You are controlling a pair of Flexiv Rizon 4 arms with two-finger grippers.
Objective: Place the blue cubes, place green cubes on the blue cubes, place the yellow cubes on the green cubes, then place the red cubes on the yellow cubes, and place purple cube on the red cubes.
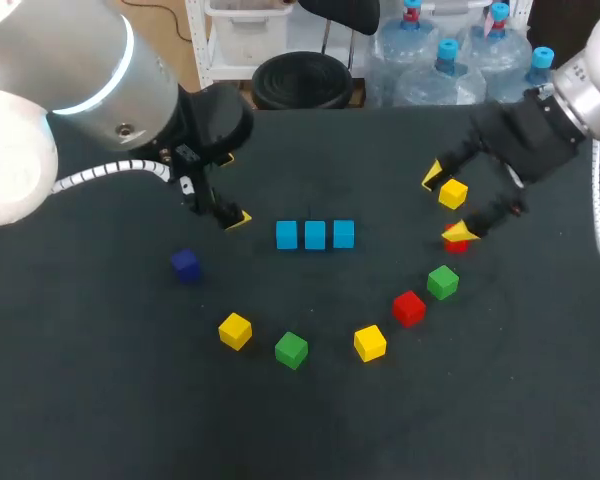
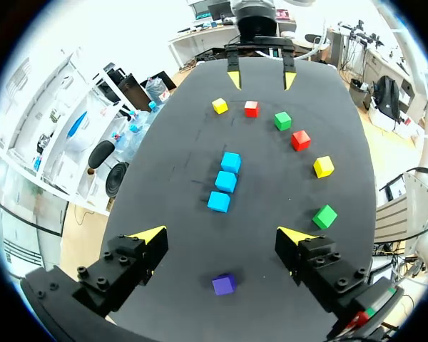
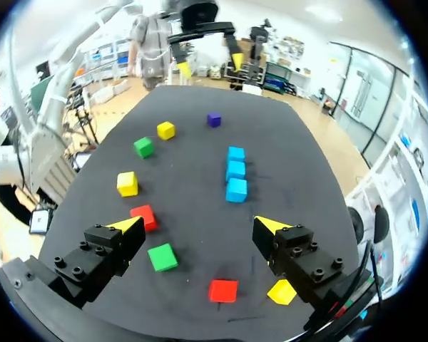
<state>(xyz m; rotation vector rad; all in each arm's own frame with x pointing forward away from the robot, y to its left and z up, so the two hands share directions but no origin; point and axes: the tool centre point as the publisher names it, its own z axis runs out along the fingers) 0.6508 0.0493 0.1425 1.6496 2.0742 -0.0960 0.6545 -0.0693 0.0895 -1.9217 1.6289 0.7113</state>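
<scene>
Three blue cubes [image 1: 315, 235] stand in a row at the table's middle. The purple cube [image 1: 186, 264] lies to their left. Two yellow cubes [image 1: 235, 330] [image 1: 370, 342], two green cubes [image 1: 291, 349] [image 1: 442, 282] and a red cube [image 1: 408, 307] form an arc in front. My left gripper [image 1: 230, 190] hangs open left of the blue row, and the purple cube [image 2: 224, 284] lies below its fingers. My right gripper [image 1: 445, 203] is open above a third yellow cube [image 1: 453, 193] and a second red cube [image 1: 457, 242]. That red cube [image 3: 222, 290] lies under the right gripper [image 3: 197, 225].
The table [image 1: 100, 400] is black. Its front strip and left side hold no objects. All loose cubes stand apart from one another.
</scene>
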